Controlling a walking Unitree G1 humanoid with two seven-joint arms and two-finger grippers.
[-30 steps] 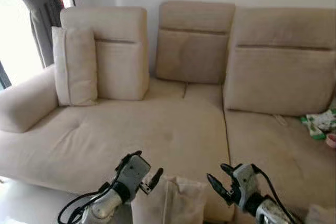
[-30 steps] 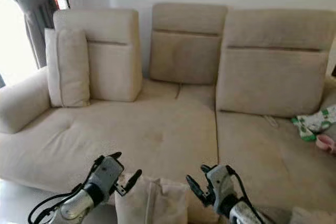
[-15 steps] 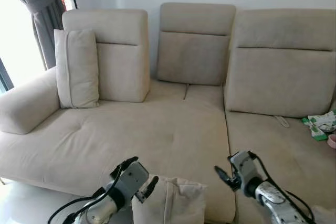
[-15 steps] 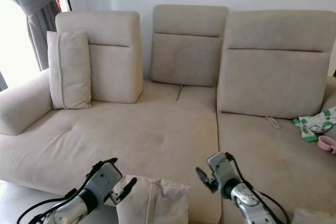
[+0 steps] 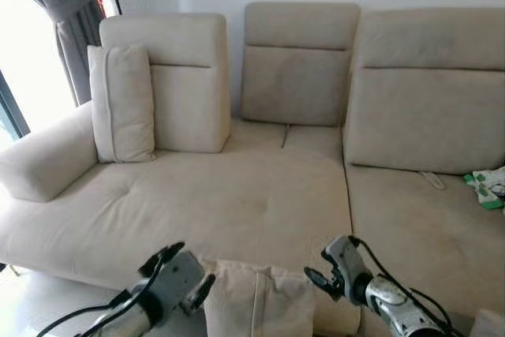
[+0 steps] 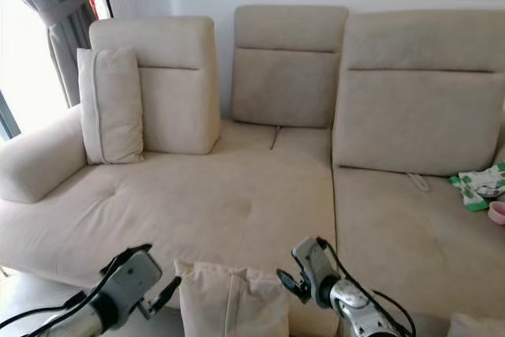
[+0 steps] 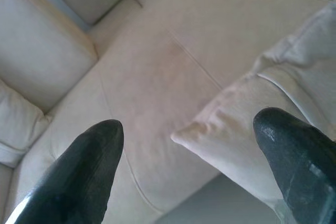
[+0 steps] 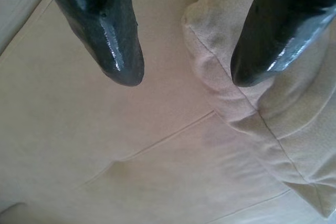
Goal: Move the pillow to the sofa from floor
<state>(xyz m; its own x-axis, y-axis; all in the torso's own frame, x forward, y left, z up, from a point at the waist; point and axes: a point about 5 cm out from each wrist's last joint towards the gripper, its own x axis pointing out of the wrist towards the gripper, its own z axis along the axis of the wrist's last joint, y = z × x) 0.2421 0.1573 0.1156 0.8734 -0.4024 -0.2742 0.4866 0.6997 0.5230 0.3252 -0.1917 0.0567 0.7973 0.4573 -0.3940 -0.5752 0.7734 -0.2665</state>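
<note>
Change: compared with a moment ago, my right gripper (image 6: 286, 283) has moved in toward the pillow (image 6: 230, 305) and my left gripper (image 5: 188, 282) has shifted sideways at the bottom left of the head view; the pillow's top edge stays between them.
Meaning for the task: I judge I am reaching for the pillow from both sides to lift it onto the sofa (image 5: 237, 203); it is not yet on the seat.
Left gripper: fingers spread wide, one against the pillow's corner, holding nothing between them.
Right gripper: fingers apart, one lying on the pillow's seam, the other over the seat.
Pillow: bottom centre of the frame, upright against the sofa's front edge.
Containers: a pink bowl (image 6: 498, 211) at the right edge, beside a green-and-white cloth (image 6: 478, 185); contents not visible.
</note>
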